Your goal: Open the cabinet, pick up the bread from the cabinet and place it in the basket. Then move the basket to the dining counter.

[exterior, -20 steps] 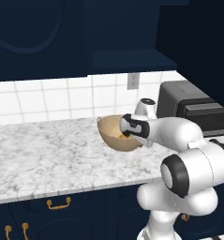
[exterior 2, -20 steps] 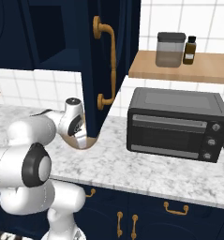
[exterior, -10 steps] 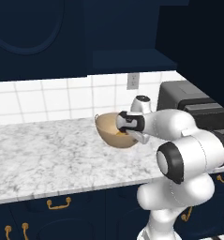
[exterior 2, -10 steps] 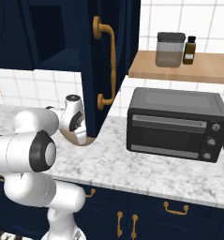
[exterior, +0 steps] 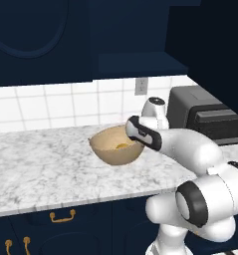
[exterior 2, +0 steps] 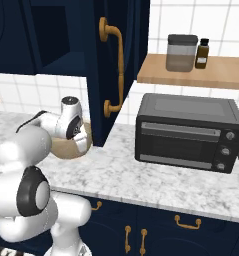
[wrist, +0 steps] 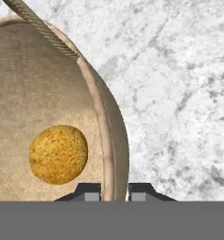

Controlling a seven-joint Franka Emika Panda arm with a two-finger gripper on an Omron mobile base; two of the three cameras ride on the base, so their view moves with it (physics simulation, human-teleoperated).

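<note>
Inside basket (wrist: 48,93): bread (wrist: 58,153); fingers (wrist: 92,192) astride rim

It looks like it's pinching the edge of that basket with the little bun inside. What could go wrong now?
The gripper straddles only the thin rim of the basket, so a lift might tip it, and the loose bread could roll out. The open cabinet door hangs right beside the arm and might get bumped.

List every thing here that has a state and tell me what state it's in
Cabinet: door swung open.
Bread: lying inside the basket.
Basket: upright on the marble counter, not lifted.
Gripper: at the basket's rim, one of its fingers inside the wall and one outside, nearly closed on it.
Toaster oven: door shut.
Jar: lid on, upright on the shelf.
Bottle: capped, upright.
</note>
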